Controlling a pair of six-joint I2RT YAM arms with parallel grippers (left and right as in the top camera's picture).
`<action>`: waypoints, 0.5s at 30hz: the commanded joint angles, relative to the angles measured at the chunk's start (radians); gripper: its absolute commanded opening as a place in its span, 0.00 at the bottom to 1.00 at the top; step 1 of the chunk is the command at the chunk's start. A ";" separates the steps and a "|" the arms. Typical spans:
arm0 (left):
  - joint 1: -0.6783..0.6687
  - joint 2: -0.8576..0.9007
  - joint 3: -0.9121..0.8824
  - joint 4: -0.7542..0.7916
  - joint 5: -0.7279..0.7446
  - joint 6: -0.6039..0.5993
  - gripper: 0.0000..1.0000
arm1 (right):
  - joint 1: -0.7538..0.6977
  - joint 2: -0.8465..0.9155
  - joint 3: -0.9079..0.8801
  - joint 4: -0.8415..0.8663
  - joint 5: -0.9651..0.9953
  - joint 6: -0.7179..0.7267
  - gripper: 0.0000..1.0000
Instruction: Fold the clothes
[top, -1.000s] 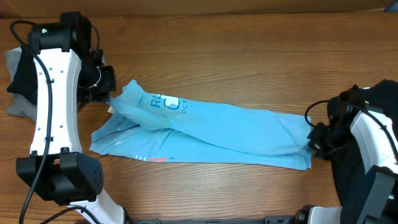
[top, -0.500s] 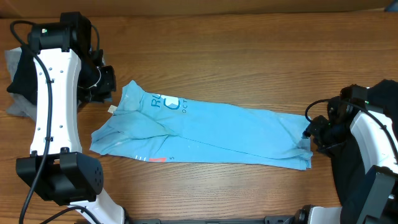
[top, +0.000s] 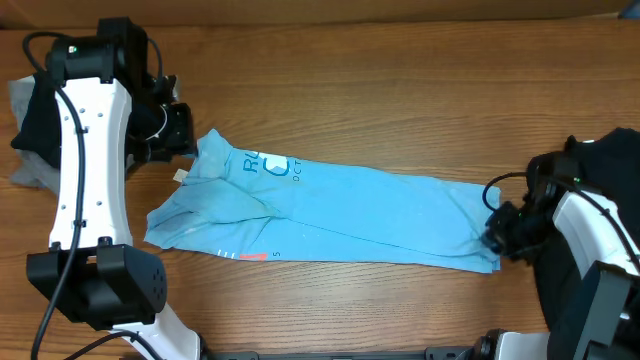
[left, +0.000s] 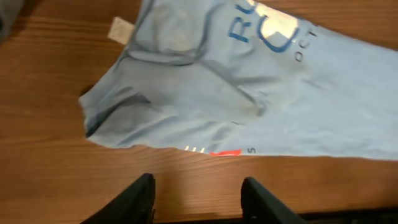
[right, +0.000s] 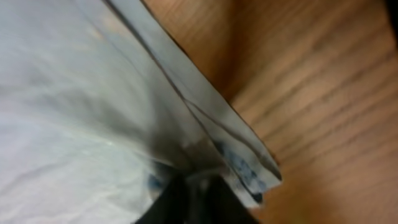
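Observation:
The light blue T-shirt (top: 340, 212) lies folded into a long strip across the wooden table, blue lettering (top: 268, 166) facing up near its left end. My left gripper (top: 186, 146) hovers just off the shirt's upper left corner. In the left wrist view its fingers (left: 144, 194) stand open over bare wood, the T-shirt (left: 261, 93) lying beyond them. My right gripper (top: 494, 234) is at the shirt's right end. Its jaws are closing on the layered hem of the T-shirt (right: 93, 93) in the right wrist view, where the right gripper (right: 194, 194) is starting to pinch the cloth.
A heap of black and grey clothes (top: 26, 130) sits at the far left behind the left arm. A black garment (top: 566, 300) lies at the right edge under the right arm. A wall (top: 330, 10) borders the table's back.
The left gripper opened and let go of the shirt's raised left corner, which sank flat. The right gripper opened, then began closing on the hem at the right end.

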 joint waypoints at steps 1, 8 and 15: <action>-0.034 0.001 -0.003 -0.008 0.052 0.075 0.49 | -0.003 -0.008 -0.008 -0.042 0.006 0.023 0.10; -0.075 0.001 -0.003 -0.012 0.053 0.075 0.48 | -0.003 -0.008 -0.004 -0.084 0.028 0.023 0.40; -0.079 0.001 -0.003 -0.036 0.054 0.075 0.47 | -0.003 -0.036 0.122 -0.114 0.065 -0.011 0.43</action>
